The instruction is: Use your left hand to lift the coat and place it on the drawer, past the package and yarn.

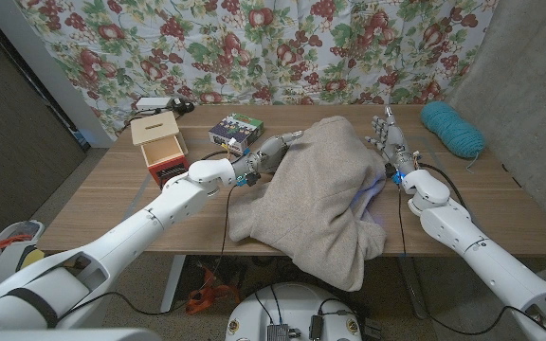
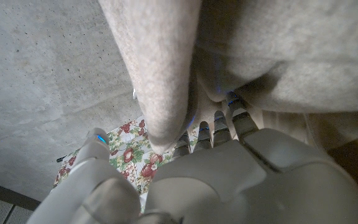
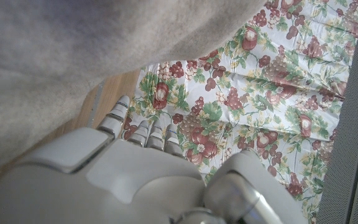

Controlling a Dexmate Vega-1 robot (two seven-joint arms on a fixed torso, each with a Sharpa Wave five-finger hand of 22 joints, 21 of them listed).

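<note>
The beige coat [image 1: 325, 194] lies heaped on the middle of the table, its lower part hanging over the near edge. My left hand [image 1: 271, 152] reaches into the coat's left edge. In the left wrist view its fingertips [image 2: 219, 119] show in front of the cloth, and a fold of the coat [image 2: 163, 74] hangs between them and the thumb [image 2: 97, 142], which stands apart. They are not gripping the coat. My right hand [image 1: 388, 138] stands upright by the coat's right side, fingers apart, holding nothing. The package [image 1: 236, 130] lies left of the coat, the wooden drawer [image 1: 160, 144] further left, and the teal yarn [image 1: 452, 128] at the far right.
A white device [image 1: 159, 102] sits at the table's back edge behind the drawer. A flowered curtain [image 1: 282, 43] hangs behind the table [image 1: 112, 189]. Cables run from both wrists across the wood. Bare wood shows at the near left.
</note>
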